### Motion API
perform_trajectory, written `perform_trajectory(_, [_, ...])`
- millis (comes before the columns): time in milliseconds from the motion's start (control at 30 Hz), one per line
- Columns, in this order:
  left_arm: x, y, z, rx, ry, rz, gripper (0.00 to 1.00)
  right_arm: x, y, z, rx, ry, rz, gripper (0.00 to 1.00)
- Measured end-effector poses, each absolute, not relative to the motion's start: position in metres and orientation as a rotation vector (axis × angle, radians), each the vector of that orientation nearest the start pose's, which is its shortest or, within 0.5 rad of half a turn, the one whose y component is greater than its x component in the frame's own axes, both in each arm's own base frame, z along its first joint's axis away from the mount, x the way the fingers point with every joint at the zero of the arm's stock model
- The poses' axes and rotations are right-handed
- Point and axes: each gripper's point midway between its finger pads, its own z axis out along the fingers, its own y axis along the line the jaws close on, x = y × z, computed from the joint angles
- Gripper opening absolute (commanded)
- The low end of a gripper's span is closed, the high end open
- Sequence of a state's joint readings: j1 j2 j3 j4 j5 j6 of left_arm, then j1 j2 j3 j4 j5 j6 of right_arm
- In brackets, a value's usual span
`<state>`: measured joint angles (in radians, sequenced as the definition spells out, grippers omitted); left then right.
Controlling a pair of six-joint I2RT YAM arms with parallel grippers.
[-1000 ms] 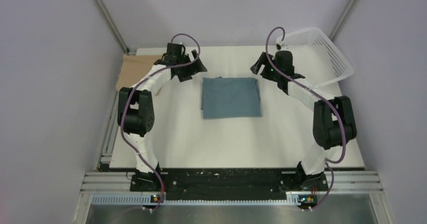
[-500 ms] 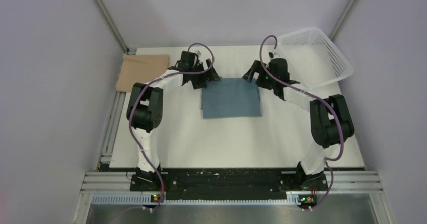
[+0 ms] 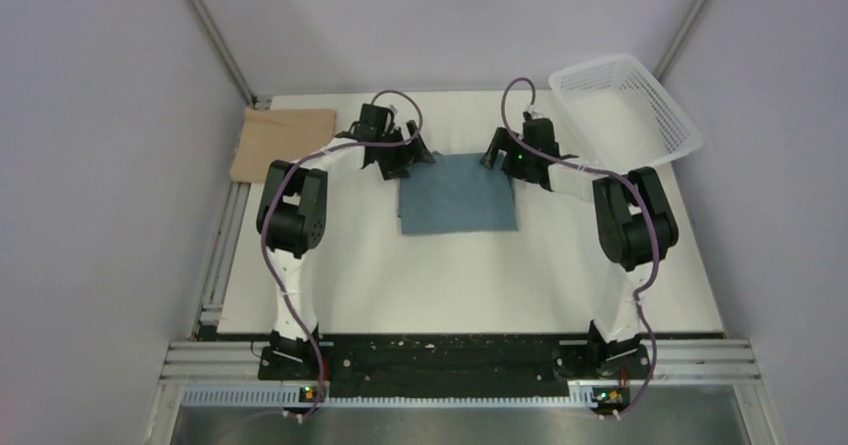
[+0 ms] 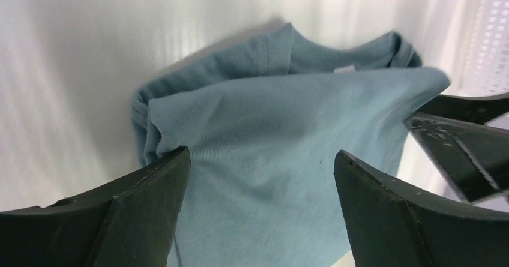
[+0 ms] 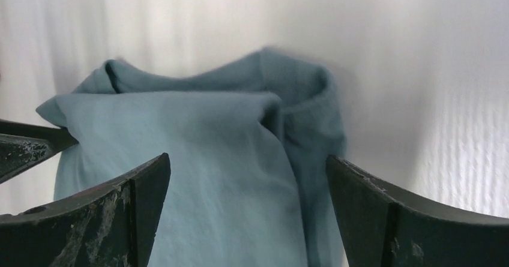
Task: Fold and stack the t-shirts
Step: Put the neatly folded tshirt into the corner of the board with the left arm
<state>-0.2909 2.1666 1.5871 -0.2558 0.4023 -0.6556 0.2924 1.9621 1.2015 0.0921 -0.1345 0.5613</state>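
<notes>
Both arms have swung inward over the last second, the left gripper (image 3: 405, 155) off the tan-beige t-shirt (image 3: 283, 140) and the right gripper (image 3: 505, 155) away from the white mesh basket (image 3: 625, 62). They now meet at the far edge of the teal-blue t-shirt (image 3: 458, 200). From my remote seat I see both sets of jaws spread wide and empty, each framing a far corner of the teal cloth.

The teal shirt lies folded into a flat rectangle on the table (image 3: 450, 275), between the basket and the tan shirt. The tan shirt sits well apart from the basket, at the opposite far corner.

I judge the cloth light, limp and prone to sag or slip out of its fold. It wants a pinch through all layers at both far corners together, the arms keeping pace so the fold holds. The collar, with its small neck label (image 4: 343, 69), bunches thicker along that edge.

From above, the grippers hide those corners, and I cannot tell whether any fingertip touches the fabric. Both wrist views are soft with blur, the lower layers are hidden, and the near half of the shirt is cut off there.
</notes>
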Motion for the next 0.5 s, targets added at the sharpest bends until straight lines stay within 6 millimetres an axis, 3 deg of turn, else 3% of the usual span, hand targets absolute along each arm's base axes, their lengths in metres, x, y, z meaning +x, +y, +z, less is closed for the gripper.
perform_trajectory(67, [0.472,-0.235,0.062,-0.271,2.514,-0.854,0.98,0.466,0.186,0.058,0.225,2.297,0.574,0.99])
perform_trajectory(133, [0.447,-0.223,0.068,-0.286,2.536,-0.788,0.99,0.450,0.179,0.074,0.203,2.286,0.541,0.99])
perform_trajectory(233, [0.409,-0.203,0.098,-0.276,2.508,-0.676,0.99,0.426,0.172,0.128,0.137,2.176,0.472,0.99])
perform_trajectory(300, [0.390,-0.193,0.139,-0.255,2.408,-0.621,0.99,0.410,0.175,0.170,0.079,2.073,0.470,0.99])
perform_trajectory(367, [0.371,-0.186,0.194,-0.225,2.253,-0.609,0.99,0.387,0.183,0.215,0.004,1.955,0.490,0.99])
perform_trajectory(400, [0.360,-0.183,0.222,-0.215,2.165,-0.614,0.99,0.376,0.186,0.230,-0.024,1.912,0.500,0.99])
perform_trajectory(467, [0.340,-0.174,0.260,-0.216,2.038,-0.626,0.99,0.358,0.191,0.250,-0.075,1.853,0.505,0.99])
perform_trajectory(500, [0.332,-0.168,0.269,-0.233,1.996,-0.621,0.99,0.352,0.194,0.255,-0.092,1.839,0.502,0.99])
